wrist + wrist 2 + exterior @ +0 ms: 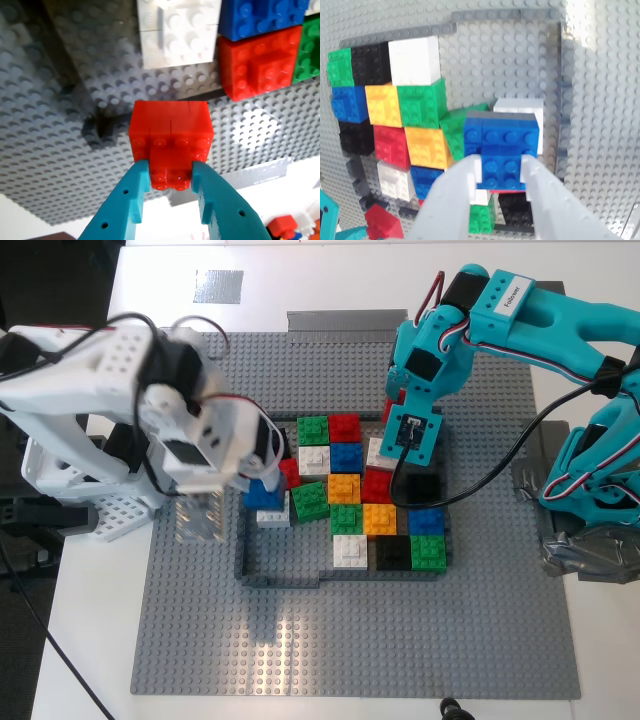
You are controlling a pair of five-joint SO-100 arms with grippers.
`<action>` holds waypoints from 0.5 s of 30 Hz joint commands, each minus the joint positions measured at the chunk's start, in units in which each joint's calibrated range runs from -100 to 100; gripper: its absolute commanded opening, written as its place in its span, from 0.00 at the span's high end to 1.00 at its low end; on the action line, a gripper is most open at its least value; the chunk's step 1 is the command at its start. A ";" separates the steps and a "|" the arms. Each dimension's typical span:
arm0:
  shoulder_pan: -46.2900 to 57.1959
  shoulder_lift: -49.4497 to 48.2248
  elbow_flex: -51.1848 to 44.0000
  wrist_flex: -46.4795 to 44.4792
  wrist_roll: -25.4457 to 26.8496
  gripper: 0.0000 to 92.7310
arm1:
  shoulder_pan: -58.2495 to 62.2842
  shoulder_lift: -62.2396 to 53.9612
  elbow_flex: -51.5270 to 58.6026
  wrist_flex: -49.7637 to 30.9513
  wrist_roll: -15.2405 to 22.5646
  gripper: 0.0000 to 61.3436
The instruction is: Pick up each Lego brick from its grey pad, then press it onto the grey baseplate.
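Gripping: my first gripper [170, 175] clamps your red brick [171, 135], studded, above the grey baseplate [60, 150].
Second: my second gripper [500, 172] clamps blue brick [502, 145] inside dark-grey frame [562, 100].
Surface: white table [600, 660].

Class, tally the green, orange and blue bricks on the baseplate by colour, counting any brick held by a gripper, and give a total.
Green bricks: 4
Orange bricks: 2
Blue bricks: 3, the last held in my second gripper
Total: 9
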 commanded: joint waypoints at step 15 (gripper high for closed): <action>-0.41 4.96 -1.53 -2.97 0.10 1.00 | 7.03 26.33 -10.10 -16.50 7.52 1.00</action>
